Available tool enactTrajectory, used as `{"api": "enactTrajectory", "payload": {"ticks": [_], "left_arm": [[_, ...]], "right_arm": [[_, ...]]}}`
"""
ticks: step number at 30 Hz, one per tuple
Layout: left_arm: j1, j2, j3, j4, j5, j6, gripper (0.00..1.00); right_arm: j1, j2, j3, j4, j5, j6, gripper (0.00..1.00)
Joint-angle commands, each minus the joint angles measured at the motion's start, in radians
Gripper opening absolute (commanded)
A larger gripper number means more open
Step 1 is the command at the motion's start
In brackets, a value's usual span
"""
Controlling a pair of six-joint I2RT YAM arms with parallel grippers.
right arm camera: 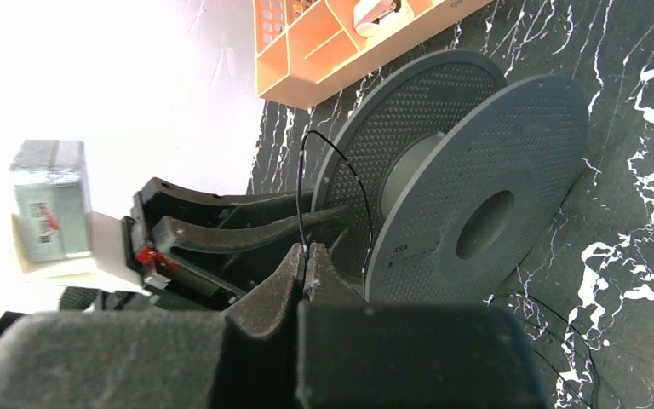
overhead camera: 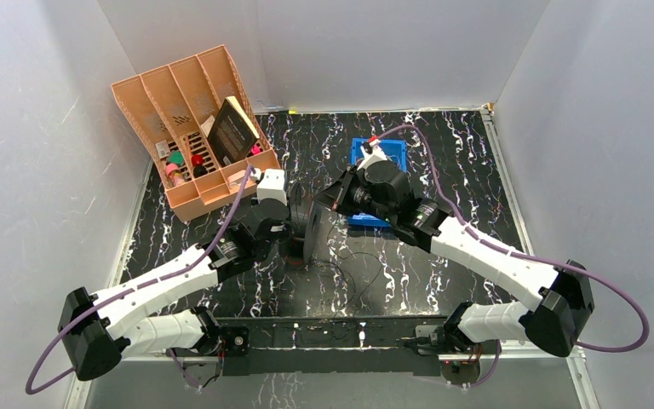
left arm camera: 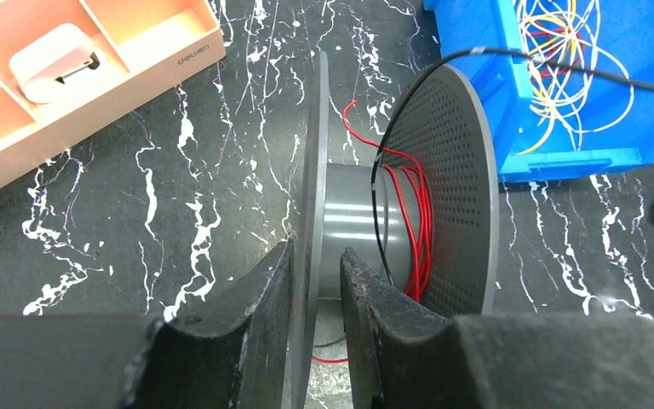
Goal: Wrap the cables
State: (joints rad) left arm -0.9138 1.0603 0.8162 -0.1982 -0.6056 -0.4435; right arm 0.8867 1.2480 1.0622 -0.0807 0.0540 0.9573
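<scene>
A grey spool (overhead camera: 308,228) stands on edge at the table's middle. My left gripper (left arm camera: 317,266) is slightly open around its left flange (left arm camera: 318,153), one finger on each side. Red cable (left arm camera: 419,223) is wound on the hub (left arm camera: 351,228), and a black cable (left arm camera: 376,200) crosses the hub and runs off over the right flange. My right gripper (right arm camera: 305,254) is shut on that black cable (right arm camera: 299,204) beside the spool (right arm camera: 477,170); the cable arcs from the fingertips over to the spool. In the top view the right gripper (overhead camera: 329,200) sits just right of the spool.
A blue bin (left arm camera: 562,162) of tangled yellow and orange cables (left arm camera: 562,60) stands behind the spool, under the right arm (overhead camera: 477,247). An orange organiser (overhead camera: 187,111) with small items stands at the back left. Loose dark cables (overhead camera: 359,274) lie on the table in front.
</scene>
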Motion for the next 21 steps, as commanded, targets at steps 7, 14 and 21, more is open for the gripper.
{"api": "enactTrajectory", "payload": {"ticks": [7,14,21], "left_arm": [[-0.005,-0.082,0.066,-0.021,-0.023,0.007,0.37],[-0.004,-0.019,0.075,0.015,-0.035,0.057,0.52],[0.010,0.097,0.098,0.068,0.020,0.106,0.54]], "right_arm": [[0.017,0.017,-0.030,0.112,0.030,0.067,0.00],[0.026,0.040,-0.029,0.148,0.025,0.097,0.00],[0.028,0.038,-0.046,0.164,0.041,0.114,0.00]]}}
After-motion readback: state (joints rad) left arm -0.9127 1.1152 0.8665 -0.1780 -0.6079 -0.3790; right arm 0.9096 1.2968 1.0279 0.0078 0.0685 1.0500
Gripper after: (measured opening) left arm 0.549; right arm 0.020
